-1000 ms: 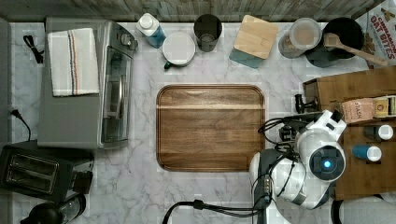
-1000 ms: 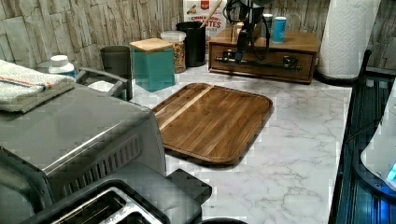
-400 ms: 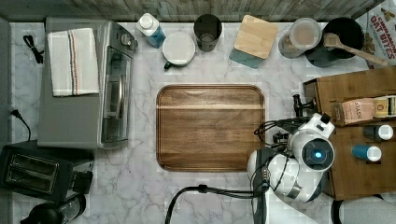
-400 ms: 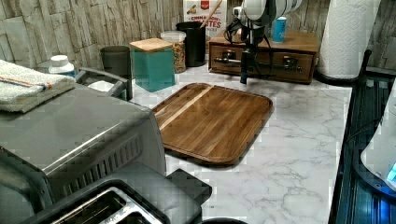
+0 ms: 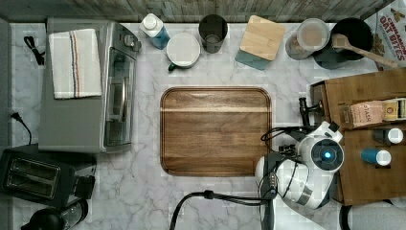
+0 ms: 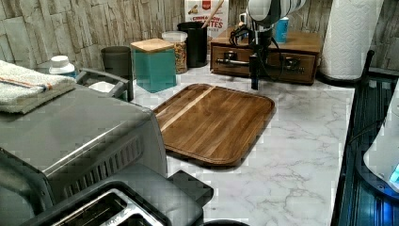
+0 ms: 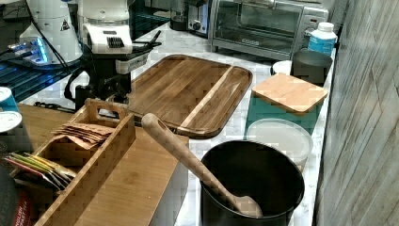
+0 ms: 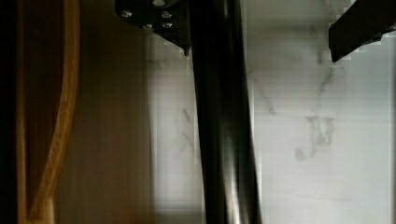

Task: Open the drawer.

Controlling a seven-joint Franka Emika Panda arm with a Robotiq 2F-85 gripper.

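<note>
Your gripper [image 6: 254,83] hung fingers-down from the white arm [image 5: 306,177], right in front of the drawer [image 6: 278,60]. In the wrist view its 2 fingers [image 8: 159,21] stood wide apart, 1 on each side of the long black bar handle [image 8: 224,140]. 1 finger sat just beside the bar, and the other was well clear of it with marble countertop [image 8: 322,163] showing in the gap. You had nothing clamped. The drawer sat in the low wooden cabinet [image 6: 306,43] at the far end of the counter in the left view, against the wall. A paper towel roll [image 6: 350,37] stood on the left view's right, and a black pot [image 6: 195,42] stood on the left view's left. In the left view the drawer front looked level with the cabinet face. The handle ran across it, and the gripper crossed the bar near its middle. In the top view the cabinet lay at the top view's right, with the arm's wrist over its near-left edge. The big wooden tray [image 5: 215,132] lay flat just beside the arm on the top view's left. A teal canister [image 6: 153,66] with a light wood lid stood beyond the tray's far-left corner in the left view.
</note>
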